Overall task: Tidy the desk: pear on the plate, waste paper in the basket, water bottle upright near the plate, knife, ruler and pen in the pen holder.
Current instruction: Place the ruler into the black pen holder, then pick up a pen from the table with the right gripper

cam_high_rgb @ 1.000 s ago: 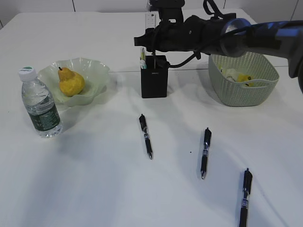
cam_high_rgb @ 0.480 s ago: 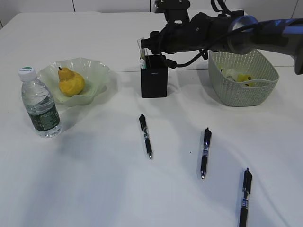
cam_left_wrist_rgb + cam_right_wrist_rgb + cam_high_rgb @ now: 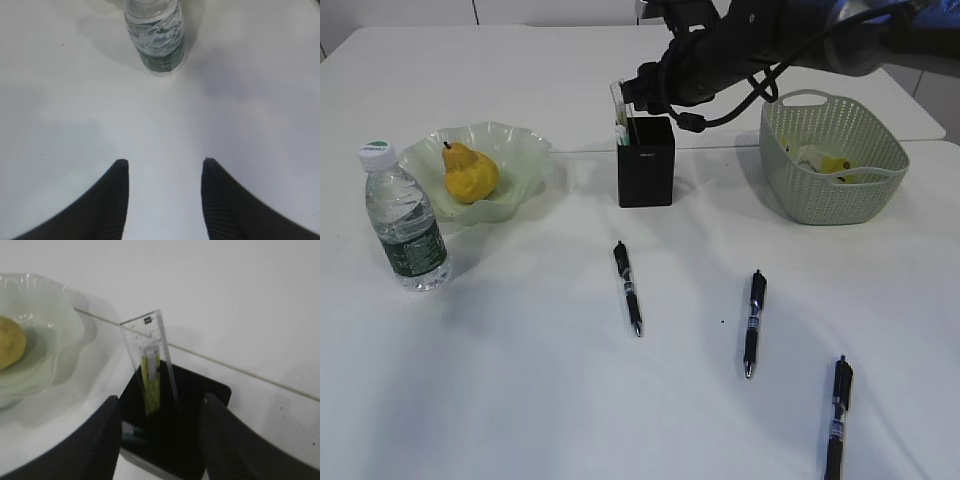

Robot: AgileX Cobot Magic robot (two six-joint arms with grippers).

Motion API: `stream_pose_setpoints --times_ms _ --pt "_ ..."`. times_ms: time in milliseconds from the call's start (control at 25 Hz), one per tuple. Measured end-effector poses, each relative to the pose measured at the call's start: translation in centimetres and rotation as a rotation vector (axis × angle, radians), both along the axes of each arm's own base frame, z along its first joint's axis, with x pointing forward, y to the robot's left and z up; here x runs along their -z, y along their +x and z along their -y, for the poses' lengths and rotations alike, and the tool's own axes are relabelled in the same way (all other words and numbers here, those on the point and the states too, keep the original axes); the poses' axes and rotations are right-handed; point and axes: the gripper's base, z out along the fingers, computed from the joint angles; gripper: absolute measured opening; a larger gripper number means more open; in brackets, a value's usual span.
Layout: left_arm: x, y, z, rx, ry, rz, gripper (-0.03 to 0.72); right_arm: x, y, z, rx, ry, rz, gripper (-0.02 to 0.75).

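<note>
Fingers (image 3: 110, 440) backed off from ruler (image 3: 149, 357) in pen holder (image 3: 190, 440).

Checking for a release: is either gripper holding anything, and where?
Nothing is held. The right gripper stands open, backed off from the ruler in the pen holder; the left gripper is empty.

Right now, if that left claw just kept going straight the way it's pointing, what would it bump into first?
Most likely the water bottle. The left gripper stands open over bare desk, and the bottle stands ahead, slightly left of centre; depth is hard to judge.
</note>
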Motion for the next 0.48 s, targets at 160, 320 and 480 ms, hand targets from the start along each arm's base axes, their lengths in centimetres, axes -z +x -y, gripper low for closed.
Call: stream_pose_setpoints --times_ms 160,320,480 --pt "0.0 0.0 0.0 0.000 0.004 0.001 0.330 -1.0 -1.0 0.3 -0.038 -0.060 -0.064 0.407" --pt "0.0 0.0 -0.1 0.002 0.018 0.000 0.330 -2.4 -2.1 0.7 -0.071 -0.130 -0.112 0.407" --pt "0.0 0.0 -0.2 0.003 0.025 0.001 0.330 -4.0 -3.2 1.4 -0.093 -0.212 -0.176 0.406"
